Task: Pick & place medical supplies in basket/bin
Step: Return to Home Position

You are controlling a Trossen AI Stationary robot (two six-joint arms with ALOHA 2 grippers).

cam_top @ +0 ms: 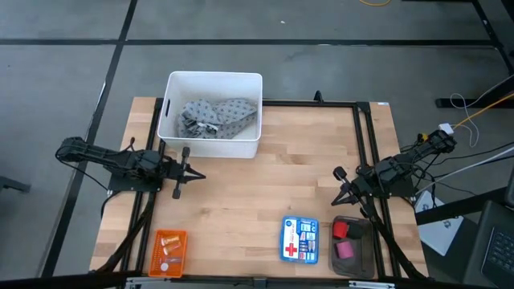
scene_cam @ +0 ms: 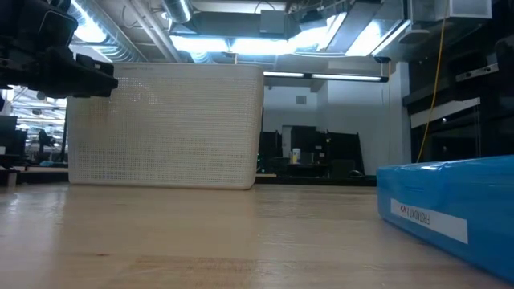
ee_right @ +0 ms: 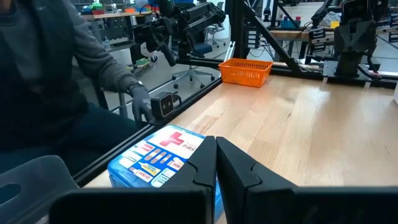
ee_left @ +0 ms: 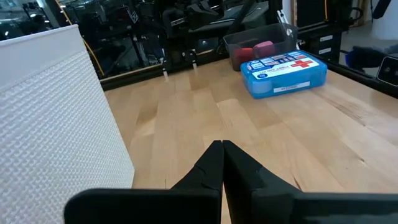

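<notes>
A grey-blue patterned cloth (cam_top: 210, 117) lies inside the white bin (cam_top: 172, 88) at the table's far left. Red (cam_top: 340, 229) and pink (cam_top: 344, 250) cylinder pieces sit in a dark tray (cam_top: 367, 255) at the near right. Tiny tan-gold vials (cam_top: 167, 240) lie in an orange basket (cam_top: 155, 263) at the near left. A blue first-aid box (cam_top: 299, 239) lies near the front edge. My left gripper (cam_top: 201, 176) is shut and empty, just near of the bin. My right gripper (cam_top: 335, 201) is shut and empty, above the table just beyond the dark tray.
A black frame (cam_top: 365, 144) runs along the table's far and side edges. Bare wood lies in the table's middle between the two arms. A person in a grey sleeve (ee_right: 93, 56) sits beyond the table's near edge.
</notes>
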